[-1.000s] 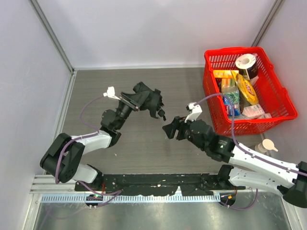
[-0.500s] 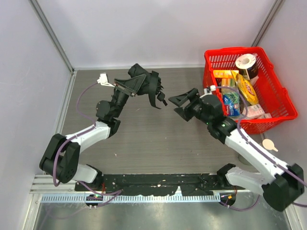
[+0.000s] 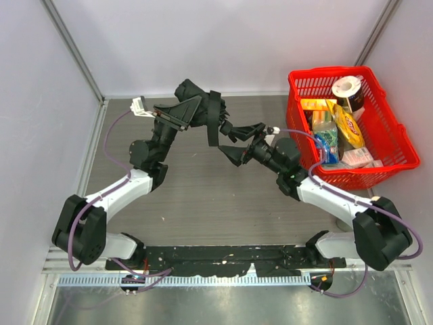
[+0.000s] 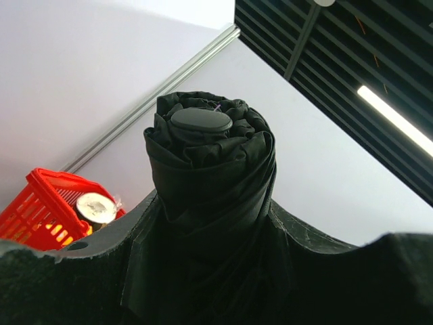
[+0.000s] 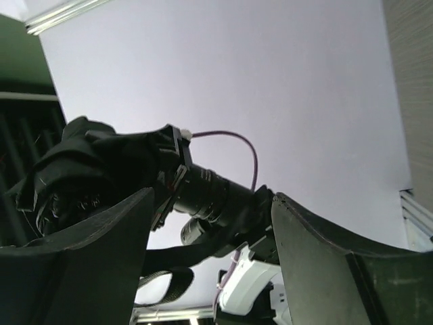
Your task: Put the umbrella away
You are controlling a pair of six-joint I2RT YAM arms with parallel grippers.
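Gripping the umbrella (image 4: 210, 169) around its rolled cloth, the left claw (image 3: 193, 112) has its two fingers pressed against either side of the bundle. It holds the bundle in the air over the far part of the table (image 3: 203, 217). In the left wrist view the round end cap faces the camera. A strap (image 3: 214, 125) hangs down from the bundle on the side toward the right arm.

The right claw (image 3: 229, 139) is spread wide and holds nothing. Its fingers point at the hanging strap from close by, but whether they touch it cannot be told. In the right wrist view the open gap between the fingers frames the left arm's wrist and the dark bundle beyond.

A second ago the left claw held the umbrella lower and nearer the middle of the table; it is now higher and closer to the back wall. The right claw was then lower too, over the table's middle and already close to the bundle, and has since swung up.

A red basket (image 3: 323, 71) full of groceries, with a paper roll (image 3: 347, 87) on top, sits at the far right, behind the right arm.
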